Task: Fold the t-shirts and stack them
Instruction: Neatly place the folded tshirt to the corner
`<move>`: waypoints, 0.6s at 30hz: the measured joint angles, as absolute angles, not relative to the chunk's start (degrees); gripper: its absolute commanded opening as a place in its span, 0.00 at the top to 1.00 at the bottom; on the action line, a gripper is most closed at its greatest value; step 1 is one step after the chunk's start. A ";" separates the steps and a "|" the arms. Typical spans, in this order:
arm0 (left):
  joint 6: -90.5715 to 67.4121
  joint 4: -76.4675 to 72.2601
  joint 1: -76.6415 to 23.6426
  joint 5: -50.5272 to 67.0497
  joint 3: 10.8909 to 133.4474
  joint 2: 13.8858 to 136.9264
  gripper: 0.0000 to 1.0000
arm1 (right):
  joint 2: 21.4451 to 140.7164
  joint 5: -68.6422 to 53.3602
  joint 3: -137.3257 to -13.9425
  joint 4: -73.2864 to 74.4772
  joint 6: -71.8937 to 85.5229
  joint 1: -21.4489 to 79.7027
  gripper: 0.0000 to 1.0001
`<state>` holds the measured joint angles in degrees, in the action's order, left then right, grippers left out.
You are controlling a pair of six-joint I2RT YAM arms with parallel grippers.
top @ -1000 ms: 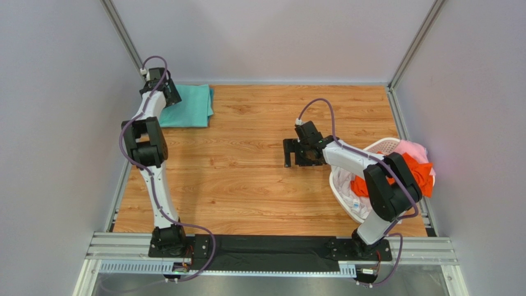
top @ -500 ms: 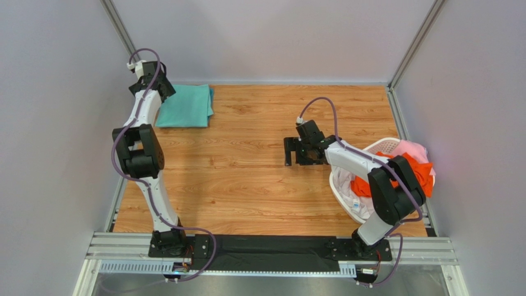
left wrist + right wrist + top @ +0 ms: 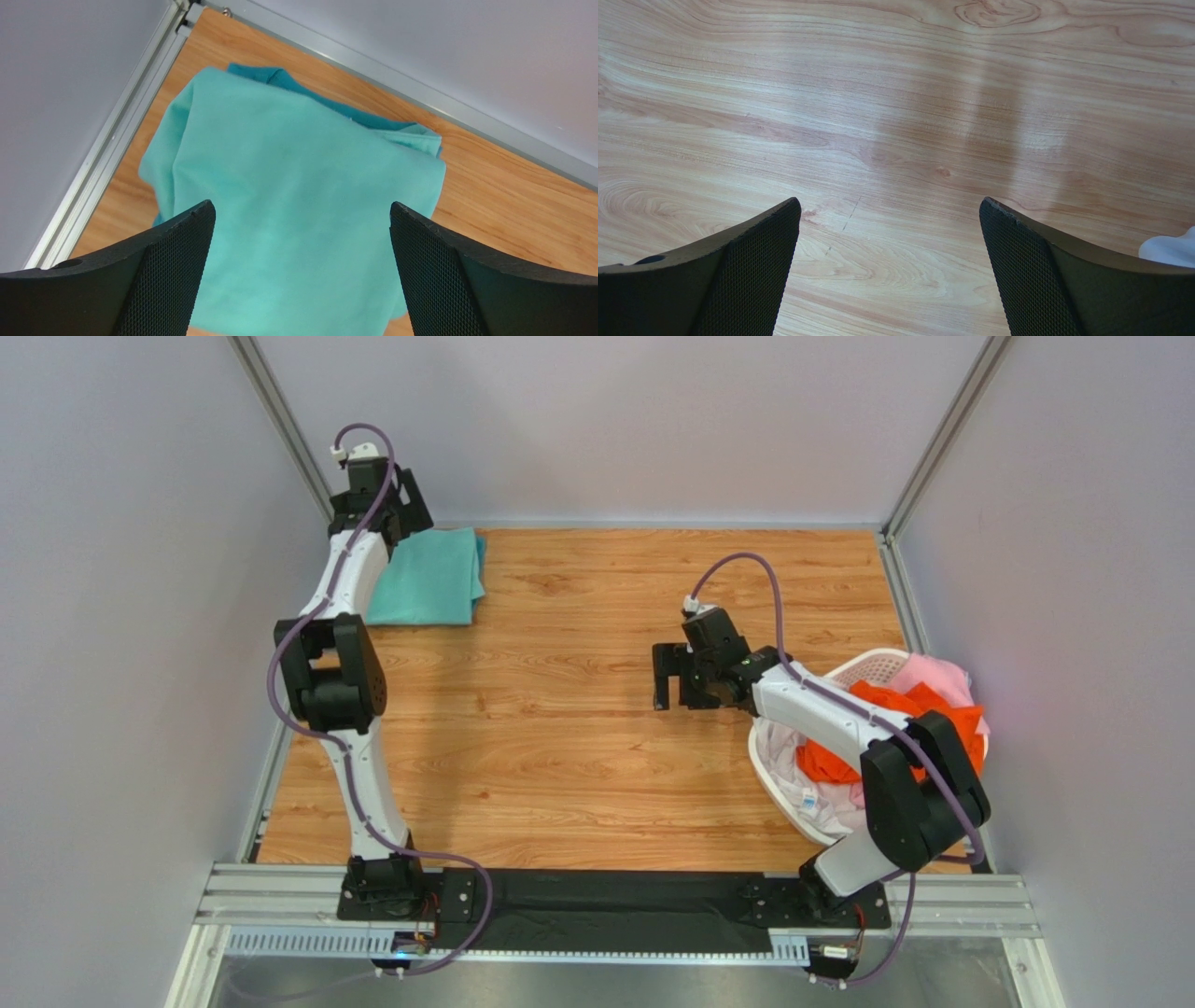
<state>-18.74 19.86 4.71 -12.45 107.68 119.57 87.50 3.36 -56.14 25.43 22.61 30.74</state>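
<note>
Basket holds the next shirts as both grippers hang empty

The white laundry basket [image 3: 873, 667] sits off to the right of the right gripper [image 3: 678, 676], heaped with an orange t-shirt [image 3: 898, 714], a pink one [image 3: 943, 676] and a white one [image 3: 828, 798]. That gripper hovers with its jaws spread wide and nothing between them. Under them the wrist view shows only bare wooden table [image 3: 892, 105], plus a scrap of white [image 3: 1169, 248] at the right edge that cannot be identified.

Farther off, in the back left corner, the left gripper [image 3: 298, 210] hangs above the stack, its jaws likewise spread and gripping nothing. Directly below and between them lies the folded mint-aqua t-shirt [image 3: 281, 175], set on the darker teal t-shirt [image 3: 281, 75], whose collar edge peeks out beyond the fingertips.

The step in hand appears to be fetching another shirt. Done well, the right arm would swing to the basket and pinch the orange shirt alone, since it appears uppermost. It would lift high enough that the pink and white ones do not trail out, then spread the shirt on the open wood. The left arm should rise straight off the stack so its fingers do not drag the top fold.
</note>
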 measured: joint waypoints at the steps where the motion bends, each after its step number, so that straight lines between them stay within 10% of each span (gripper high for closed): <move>1: -18.26 20.47 4.91 -12.01 110.41 122.08 0.00 | 87.50 3.64 -56.14 25.58 22.61 30.74 0.00; 18: -17.17 19.90 10.24 -4.93 128.73 144.24 0.00 | 91.18 8.64 -57.45 27.27 22.37 30.94 0.00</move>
